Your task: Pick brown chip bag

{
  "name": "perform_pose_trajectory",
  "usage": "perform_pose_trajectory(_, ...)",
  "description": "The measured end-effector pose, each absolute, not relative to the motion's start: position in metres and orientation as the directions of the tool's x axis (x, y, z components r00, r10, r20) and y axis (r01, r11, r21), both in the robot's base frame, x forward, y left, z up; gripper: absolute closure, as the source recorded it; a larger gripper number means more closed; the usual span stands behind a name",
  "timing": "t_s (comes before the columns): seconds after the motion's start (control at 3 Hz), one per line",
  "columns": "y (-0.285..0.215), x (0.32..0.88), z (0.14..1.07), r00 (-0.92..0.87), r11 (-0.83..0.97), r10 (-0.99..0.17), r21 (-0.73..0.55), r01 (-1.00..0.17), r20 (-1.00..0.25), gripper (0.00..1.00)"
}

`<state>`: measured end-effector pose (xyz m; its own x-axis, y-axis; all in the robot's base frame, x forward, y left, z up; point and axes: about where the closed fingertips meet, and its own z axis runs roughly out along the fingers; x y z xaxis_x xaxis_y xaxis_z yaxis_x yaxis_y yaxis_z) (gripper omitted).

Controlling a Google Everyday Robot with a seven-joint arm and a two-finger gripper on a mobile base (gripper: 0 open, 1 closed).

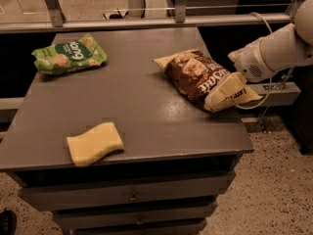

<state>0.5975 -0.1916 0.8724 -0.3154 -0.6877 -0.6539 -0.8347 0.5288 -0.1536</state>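
Grey cabinet surface (142, 99) fills the middle of the room. At its right edge lies the brown chip bag (193, 75), with the pale gripper (229, 90) at its tan near end; that grip is spread wide. A green snack bag (69, 58) sits back left, a yellow sponge (94, 143) front left.
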Motion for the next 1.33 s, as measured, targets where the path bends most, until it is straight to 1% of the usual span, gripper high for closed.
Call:
perform_pose_trajectory(0.33, -0.187, 0.607, 0.854, -0.36, 0.56, -0.649, -0.101, -0.822, -0.67, 0.16)
perform_pose_trajectory(1.0, -0.18, 0.607, 0.863, -0.359, 0.558, -0.609, -0.06, -0.827, -0.707, 0.78)
perform_pose_trajectory(1.33, -0.165, 0.597, 0.907, -0.279, 0.509, -0.56, -0.059, -0.858, -0.78, 1.0)
